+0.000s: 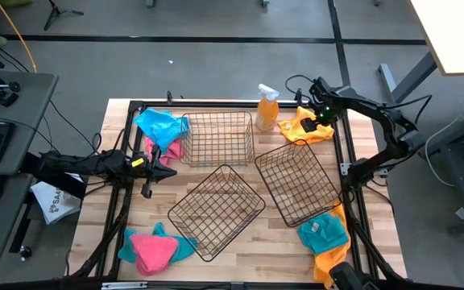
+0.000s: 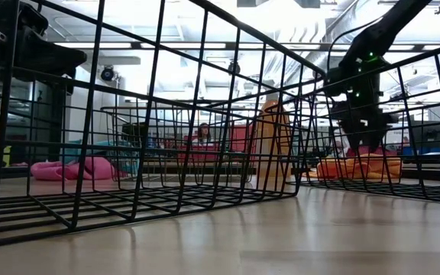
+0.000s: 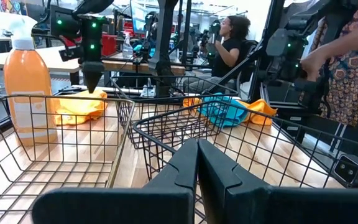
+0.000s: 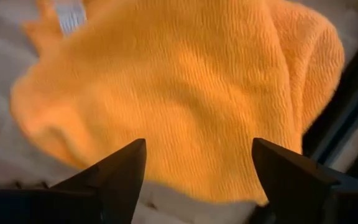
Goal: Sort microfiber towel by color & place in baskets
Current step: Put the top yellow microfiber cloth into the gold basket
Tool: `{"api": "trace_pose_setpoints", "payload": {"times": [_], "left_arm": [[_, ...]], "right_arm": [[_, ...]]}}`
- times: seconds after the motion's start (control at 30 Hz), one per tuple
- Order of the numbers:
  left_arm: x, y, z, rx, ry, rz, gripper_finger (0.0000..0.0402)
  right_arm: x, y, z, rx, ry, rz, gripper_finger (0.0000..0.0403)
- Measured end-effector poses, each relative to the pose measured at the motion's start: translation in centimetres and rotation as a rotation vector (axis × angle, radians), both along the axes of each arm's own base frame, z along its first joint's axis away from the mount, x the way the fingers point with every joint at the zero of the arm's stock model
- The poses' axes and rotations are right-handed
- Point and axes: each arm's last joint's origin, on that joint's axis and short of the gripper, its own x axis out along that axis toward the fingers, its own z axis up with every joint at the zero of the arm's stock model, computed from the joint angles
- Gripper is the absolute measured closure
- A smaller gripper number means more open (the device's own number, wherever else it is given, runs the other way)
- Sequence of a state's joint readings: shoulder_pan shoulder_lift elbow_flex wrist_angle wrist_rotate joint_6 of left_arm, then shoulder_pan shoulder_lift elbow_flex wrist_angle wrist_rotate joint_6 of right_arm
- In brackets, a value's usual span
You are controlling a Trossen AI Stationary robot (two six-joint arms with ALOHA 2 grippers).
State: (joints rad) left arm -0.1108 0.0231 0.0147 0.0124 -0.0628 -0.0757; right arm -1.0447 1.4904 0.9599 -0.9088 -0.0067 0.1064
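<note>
Right gripper [image 4: 197, 171] reaches over the far right corner of the tabletop [image 1: 272, 242], fingers spread and pointing down at the yellow-orange towel [image 4: 185, 93] lying just under them – beside the three empty baskets [image 1: 216, 211] – while the left gripper [image 1: 167, 171], fingers pressed together, waits at the left edge.

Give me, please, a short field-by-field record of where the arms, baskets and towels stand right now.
right gripper: open, just above the orange towel at the far right corner
left gripper: shut, at the left edge, holding nothing
baskets: three, all empty
spray bottle: upright between the far basket and the orange towel
other towels: blue and pink piles far left and near left; blue on orange near right
</note>
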Motion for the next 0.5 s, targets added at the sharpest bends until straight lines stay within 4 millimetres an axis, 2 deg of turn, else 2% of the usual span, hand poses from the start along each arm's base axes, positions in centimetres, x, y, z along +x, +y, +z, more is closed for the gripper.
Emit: {"api": "trace_pose_setpoints", "payload": {"times": [0.13, 0.3, 0.5], "left_arm": [[0.0, 0.0, 0.0, 0.000, 0.001, 0.000, 0.0401], [0.0, 0.0, 0.0, 0.000, 0.001, 0.000, 0.0402], [0.0, 0.0, 0.0, 0.000, 0.000, 0.000, 0.0402]], "right_arm": [[0.2, -0.5, -1.0, 0.002, 0.033, -0.030, 0.0110], [0.8, -1.1, -3.1, 0.058, 0.109, -0.041, 0.0110], [1.9, -0.8, -4.4, 0.057, 0.234, -0.008, 0.0119]]}}
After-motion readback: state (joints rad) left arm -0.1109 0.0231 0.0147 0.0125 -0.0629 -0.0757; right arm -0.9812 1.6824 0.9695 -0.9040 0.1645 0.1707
